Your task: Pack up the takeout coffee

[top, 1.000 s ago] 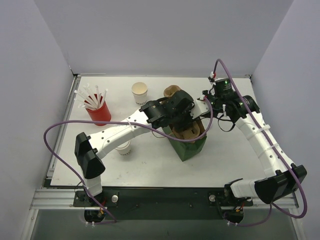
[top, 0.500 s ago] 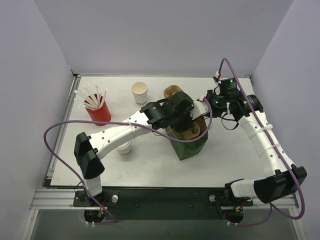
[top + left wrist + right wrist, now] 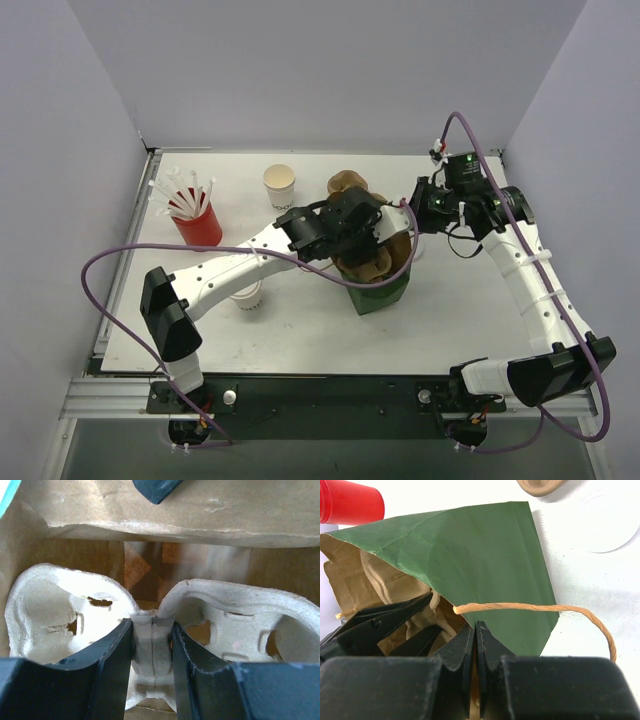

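Bright, even light with soft shadows on the table (image 3: 300, 330); both wrist views blur at their nearest edges

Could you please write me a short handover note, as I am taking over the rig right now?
Left gripper: jaws clamped on the centre ridge of the pulp carrier, which sits inside the green bag.
Right gripper: shut on the bag's rim.
Cups: one white paper cup at the back of the table, a second cup beside the left arm. Both are outside the bag.
Done: carrier in bag.
Left: the visible wells are empty; no cup is packed yet.
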